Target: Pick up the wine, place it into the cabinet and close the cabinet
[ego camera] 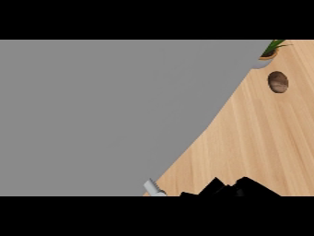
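Note:
A large flat grey panel (91, 115), apparently the cabinet seen from very close, fills the left and middle of the head view and hides what lies behind it. A small silver handle (154, 188) shows at its lower edge. On the wooden counter (282, 138) at the upper right lies a dark brown oval thing (277, 82); I cannot tell whether it is the wine. One black hand (230, 188), which looks like my right, pokes in at the bottom edge just right of the handle, far below the brown thing. My left hand is hidden.
A potted green plant (273, 48) stands at the top right corner, next to the panel's slanting edge. Bare wood runs between the hand and the brown thing.

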Controlling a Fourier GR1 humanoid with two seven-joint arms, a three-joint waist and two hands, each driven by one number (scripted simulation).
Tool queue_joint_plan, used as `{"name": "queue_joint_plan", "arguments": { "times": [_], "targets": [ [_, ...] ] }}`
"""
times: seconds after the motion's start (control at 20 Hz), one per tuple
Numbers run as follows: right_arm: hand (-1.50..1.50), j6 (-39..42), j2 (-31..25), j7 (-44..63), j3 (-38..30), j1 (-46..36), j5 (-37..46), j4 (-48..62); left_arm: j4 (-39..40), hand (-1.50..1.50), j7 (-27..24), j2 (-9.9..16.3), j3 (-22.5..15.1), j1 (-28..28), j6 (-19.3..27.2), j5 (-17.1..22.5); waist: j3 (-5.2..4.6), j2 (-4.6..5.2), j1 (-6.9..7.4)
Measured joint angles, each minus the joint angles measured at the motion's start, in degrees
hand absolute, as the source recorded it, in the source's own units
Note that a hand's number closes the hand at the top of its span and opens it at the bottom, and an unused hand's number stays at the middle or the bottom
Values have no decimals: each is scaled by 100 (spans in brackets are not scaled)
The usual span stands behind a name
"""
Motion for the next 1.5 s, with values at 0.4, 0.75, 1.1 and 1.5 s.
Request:
{"name": "queue_joint_plan", "arguments": {
  "times": [0.4,0.75,1.1,1.5],
  "targets": [
    [150,-669,207,-341,916,-1181,381,1343,261,150,-289,791,1546,760,-1448,1015,0,5,79],
    [150,-1357,226,-1116,992,-2320,540,3168,426,150,-204,1130,2264,1168,-2382,1530,13,29,125],
    [150,-1627,244,-2170,635,-3075,117,5155,695,150,-68,1273,2825,1219,-2928,1939,8,69,178],
    [150,-1395,263,-3416,446,-3489,-227,6848,917,150,147,1336,3220,1100,-3139,2205,-43,-23,196]
  ]
}}
